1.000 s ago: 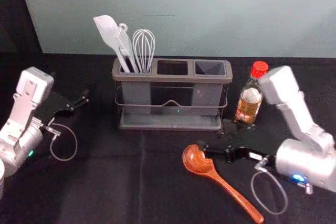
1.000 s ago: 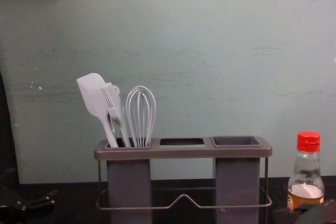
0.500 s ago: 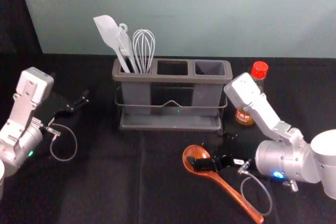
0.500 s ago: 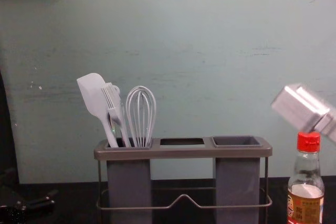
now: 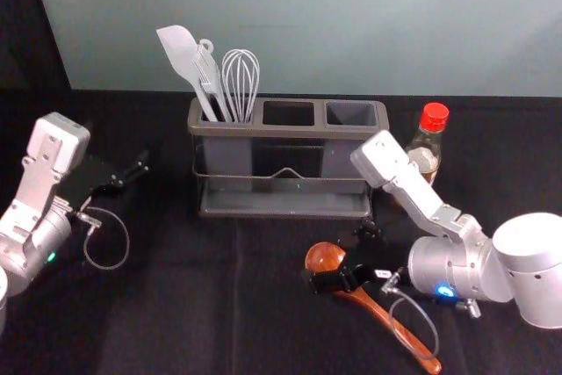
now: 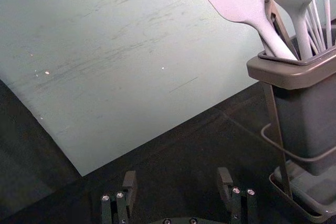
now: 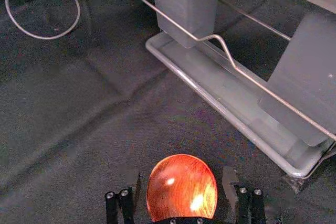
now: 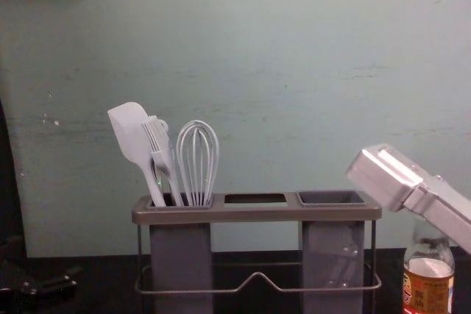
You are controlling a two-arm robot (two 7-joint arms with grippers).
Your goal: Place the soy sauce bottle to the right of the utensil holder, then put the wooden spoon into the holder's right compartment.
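Note:
In the head view my right gripper [image 5: 341, 259] is low over the bowl end of the wooden spoon [image 5: 386, 319], which lies on the dark cloth. The right wrist view has the spoon's bowl [image 7: 181, 188] between the open fingers of my right gripper [image 7: 182, 186], with gaps at both sides. The soy sauce bottle [image 5: 424, 152] stands upright to the right of the utensil holder [image 5: 285, 131], partly behind the right arm. The holder's right compartment [image 5: 351, 114] holds nothing visible. My left gripper [image 5: 132, 173] is parked left of the holder; in its wrist view the left gripper [image 6: 177, 179] is open.
A white spatula [image 5: 179, 52], a brush and a whisk [image 5: 240, 76] stand in the holder's left compartment. The holder's wire rail [image 8: 257, 277] runs along its front. A pale wall [image 5: 307, 24] rises behind the table.
My right arm has moved left and toward the front edge, bringing its gripper from the spoon's right side to over its bowl end. The left arm, spoon and bottle stay put.

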